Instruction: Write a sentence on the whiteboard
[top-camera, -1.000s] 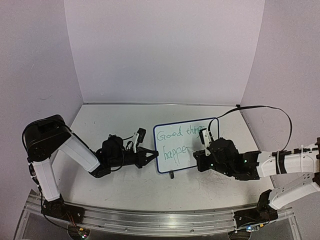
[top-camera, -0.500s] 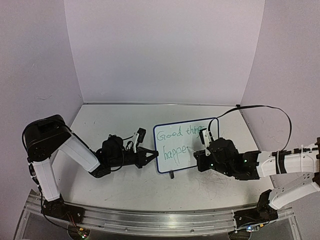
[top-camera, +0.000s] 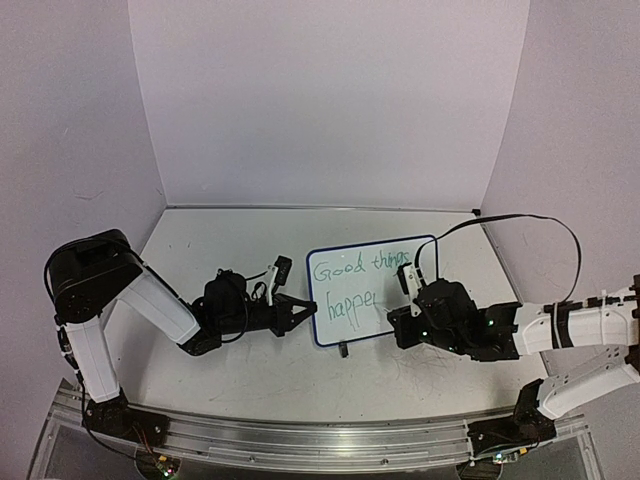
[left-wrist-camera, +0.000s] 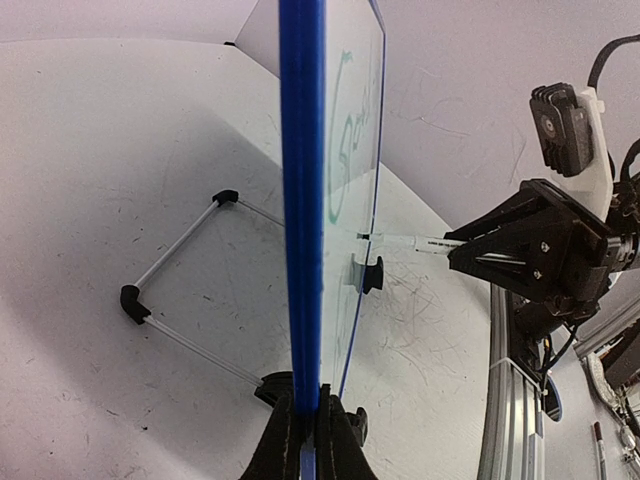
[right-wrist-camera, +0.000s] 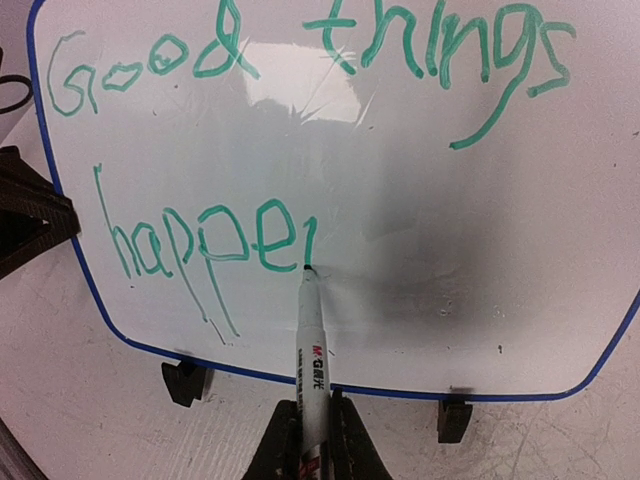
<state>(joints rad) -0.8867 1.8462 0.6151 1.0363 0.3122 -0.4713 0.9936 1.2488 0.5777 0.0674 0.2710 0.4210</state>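
Both closed: left fingers (left-wrist-camera: 284, 443) pinch whiteboard (right-wrist-camera: 420, 200); right fingers (right-wrist-camera: 276, 452) hold marker (right-wrist-camera: 312, 350), seemingly touching sentence (right-wrist-camera: 268, 240).

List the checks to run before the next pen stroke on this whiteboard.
1. The left gripper clamps the whiteboard by its edge: ok.
2. The right gripper is shut on the marker: ok.
3. The marker tip touches the board just after "happe": ok.
4. There is bare board right of the tip for more letters: ok.
5. The sentence is complete: not ok, the second line stops mid-word.
6. Ink supply: cannot tell.
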